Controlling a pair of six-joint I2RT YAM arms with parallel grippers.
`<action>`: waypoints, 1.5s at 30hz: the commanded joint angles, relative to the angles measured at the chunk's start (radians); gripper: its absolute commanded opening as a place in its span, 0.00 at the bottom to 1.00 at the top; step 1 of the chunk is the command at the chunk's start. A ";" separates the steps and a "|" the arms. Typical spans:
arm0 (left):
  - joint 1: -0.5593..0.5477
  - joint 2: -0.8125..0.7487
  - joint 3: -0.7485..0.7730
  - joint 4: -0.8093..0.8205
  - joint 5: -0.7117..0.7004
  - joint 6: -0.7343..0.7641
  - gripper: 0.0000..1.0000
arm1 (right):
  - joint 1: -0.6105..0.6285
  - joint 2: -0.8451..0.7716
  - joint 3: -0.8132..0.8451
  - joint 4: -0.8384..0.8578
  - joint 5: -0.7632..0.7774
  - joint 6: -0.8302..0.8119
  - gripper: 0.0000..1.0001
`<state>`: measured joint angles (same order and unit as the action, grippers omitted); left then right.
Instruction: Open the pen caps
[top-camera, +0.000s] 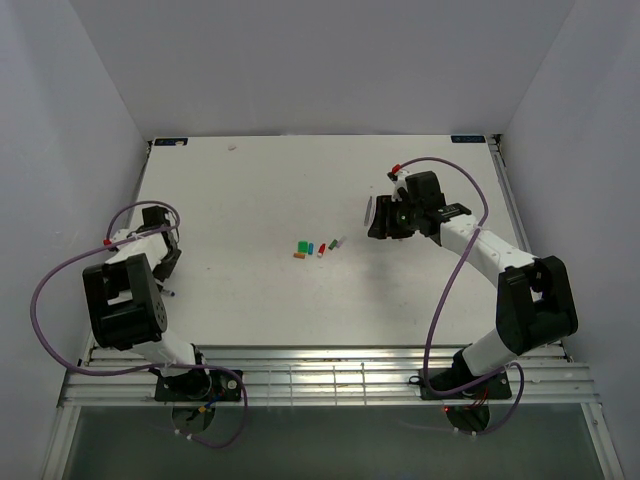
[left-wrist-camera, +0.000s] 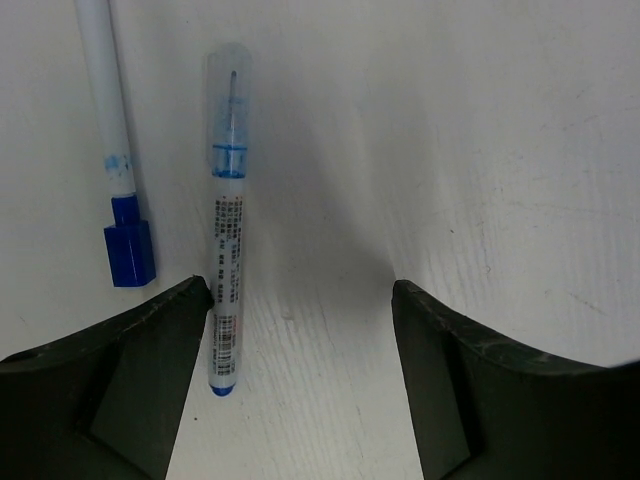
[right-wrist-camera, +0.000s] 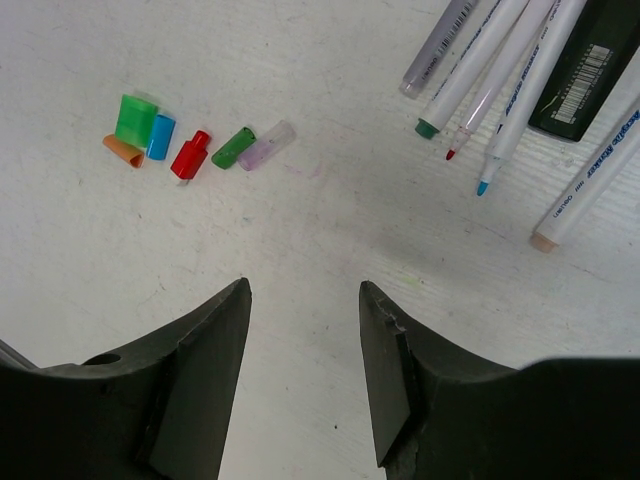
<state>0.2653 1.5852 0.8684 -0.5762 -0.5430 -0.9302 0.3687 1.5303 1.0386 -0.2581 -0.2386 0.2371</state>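
Left gripper (left-wrist-camera: 300, 290): jaws spread wide and pinching nothing, low over the left side of the table (top-camera: 250, 190).
Capped pen (left-wrist-camera: 226, 260): lies lengthwise between the jaws, just beside the left finger (left-wrist-camera: 150, 350); contact cannot be told. Its clear cap (left-wrist-camera: 229, 110) is on, at the far end.
Second pen (left-wrist-camera: 108, 120): lies left of the first, outside the jaws, with a blue cap (left-wrist-camera: 128, 252) on its near end.
Loose caps (right-wrist-camera: 190, 155): six in a tight cluster at mid-table, between the two arms; orange, green, blue, red, green and clear from left to right.
Right gripper (right-wrist-camera: 303, 290): jaws parted and empty, above bare table near the cluster.
Uncapped pens (right-wrist-camera: 522, 100): fanned side by side to the right of the cluster, with bare green, red, blue and beige tips.
Black marker (right-wrist-camera: 585, 65): lies among these pens.
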 joint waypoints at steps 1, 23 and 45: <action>0.008 0.012 -0.012 0.027 0.014 -0.025 0.84 | 0.006 -0.013 0.005 0.042 -0.014 -0.016 0.53; -0.037 0.104 -0.060 0.226 0.199 0.077 0.10 | 0.004 -0.047 -0.049 0.080 -0.008 -0.009 0.53; -0.554 -0.390 -0.147 0.786 1.005 0.177 0.00 | 0.022 -0.168 -0.182 0.501 -0.473 0.434 0.52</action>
<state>-0.2470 1.2083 0.7464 0.0555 0.2707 -0.7692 0.3759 1.3800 0.8974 0.0135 -0.5346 0.4610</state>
